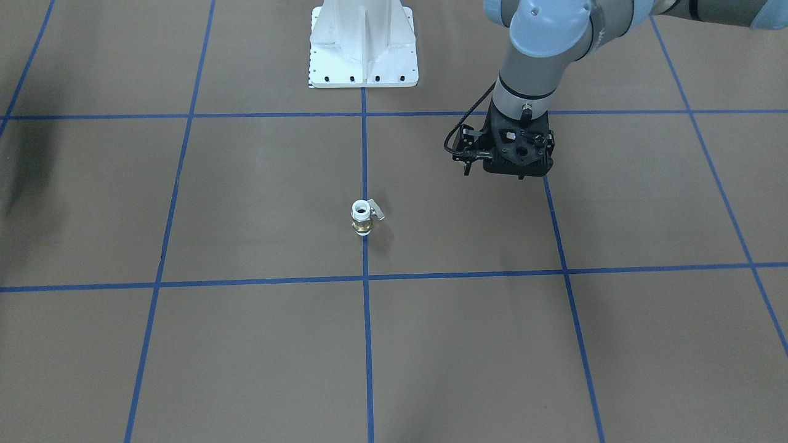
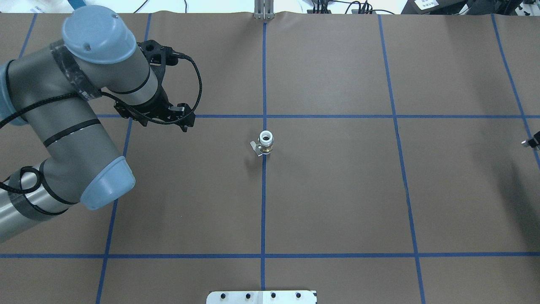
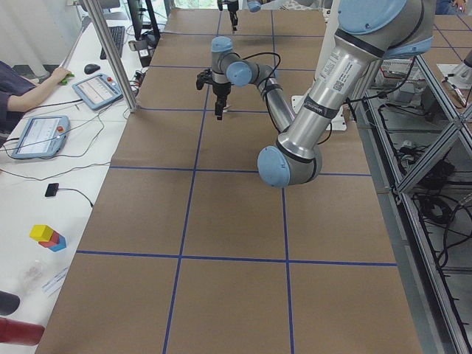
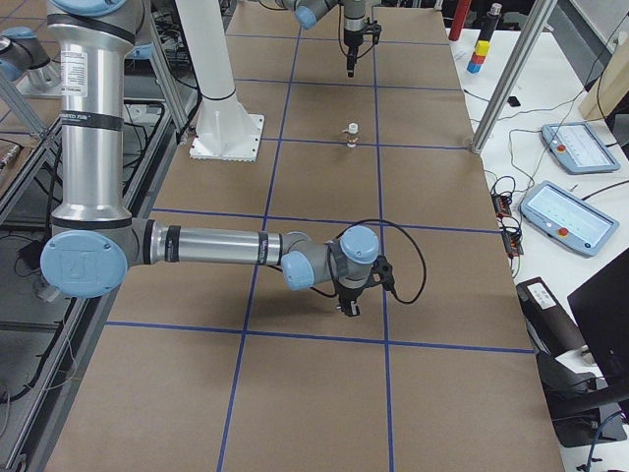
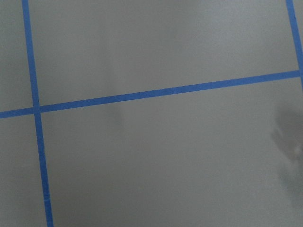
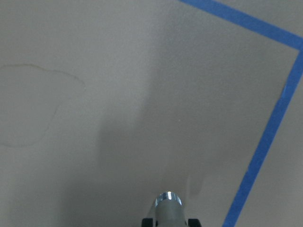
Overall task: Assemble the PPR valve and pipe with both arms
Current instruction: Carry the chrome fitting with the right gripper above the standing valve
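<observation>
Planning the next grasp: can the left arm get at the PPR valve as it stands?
Probably yes. The PPR valve stands upright and alone, and the left tool hangs off to one side of it, with nothing between them.

**Two grey arms, blue caps, black ends**

The left arm (image 2: 76, 139) is a chain of matt grey-silver tubes joined by fat round housings. Each housing is closed by a light blue cap with small screw dimples. Thin black rings mark the joint seams. Black tape binds a black cable along the tubes, and in the overhead view the cable loops free at 3 o'clock of the wrist. A strip of dark lettering on one tube is too small to read. The left gripper (image 1: 518, 161) is black, angular and pierced with holes. The right arm (image 4: 206, 246) matches, and the right gripper (image 4: 346, 309) is black too. The white ribbed pedestal (image 1: 363, 55) has dark bolts along its 6 o'clock edge.
</observation>
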`<act>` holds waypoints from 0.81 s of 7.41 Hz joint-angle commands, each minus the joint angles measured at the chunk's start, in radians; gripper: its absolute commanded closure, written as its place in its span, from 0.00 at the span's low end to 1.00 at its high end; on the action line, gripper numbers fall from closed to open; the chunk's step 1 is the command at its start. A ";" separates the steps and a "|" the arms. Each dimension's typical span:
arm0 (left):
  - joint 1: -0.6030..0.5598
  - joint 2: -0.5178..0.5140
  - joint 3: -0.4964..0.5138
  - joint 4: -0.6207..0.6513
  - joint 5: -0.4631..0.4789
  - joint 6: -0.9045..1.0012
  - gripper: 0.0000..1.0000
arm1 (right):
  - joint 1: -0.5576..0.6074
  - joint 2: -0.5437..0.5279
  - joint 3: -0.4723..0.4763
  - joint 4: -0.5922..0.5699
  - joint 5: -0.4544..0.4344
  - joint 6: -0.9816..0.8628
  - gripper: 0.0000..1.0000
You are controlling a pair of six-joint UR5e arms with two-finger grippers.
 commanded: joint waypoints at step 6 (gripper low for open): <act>-0.022 0.071 -0.050 -0.011 -0.008 0.058 0.00 | -0.227 0.712 0.056 -0.677 0.004 0.520 1.00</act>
